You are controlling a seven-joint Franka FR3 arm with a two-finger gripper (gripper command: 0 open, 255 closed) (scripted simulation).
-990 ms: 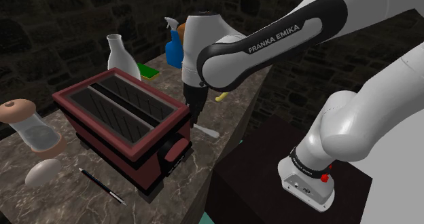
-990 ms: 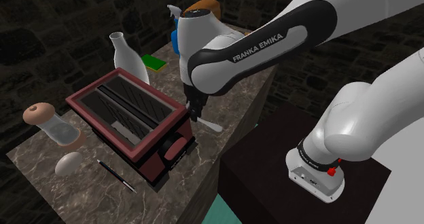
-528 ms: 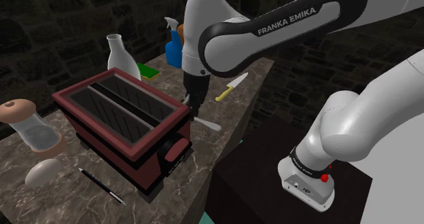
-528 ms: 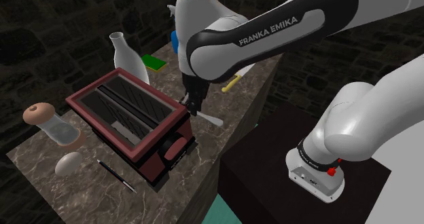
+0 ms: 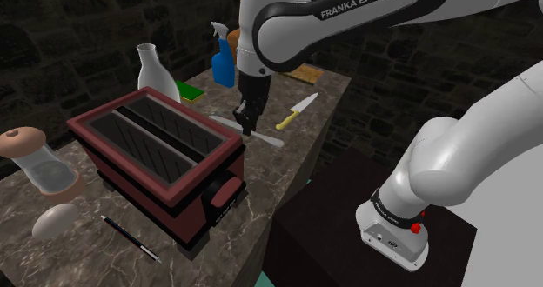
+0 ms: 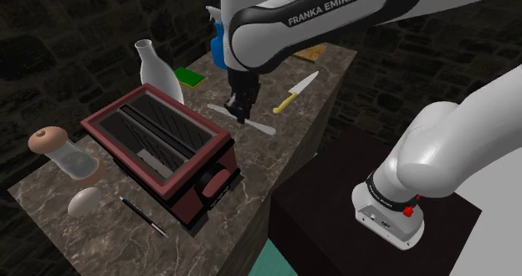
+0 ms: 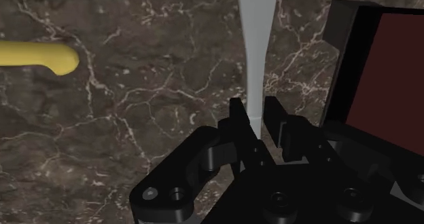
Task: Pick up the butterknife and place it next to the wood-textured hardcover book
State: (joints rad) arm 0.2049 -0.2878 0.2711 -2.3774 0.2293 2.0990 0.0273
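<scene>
My black gripper hangs over the marble counter, shut on the pale grey butterknife. The knife lies level in the grip, raised off the stone, just past the dark red toaster. In the wrist view my gripper clasps the knife's narrow middle and the blade runs straight ahead. The wood-textured book lies flat at the counter's far end, beyond the gripper.
A yellow-handled knife lies between gripper and book. A blue spray bottle, a white bottle and a green pad stand at the back. A shaker, an egg and a pencil lie near the toaster.
The arm has risen and swung toward the counter's far end. The butterknife left the stone beside the toaster and travels in the shut gripper.
</scene>
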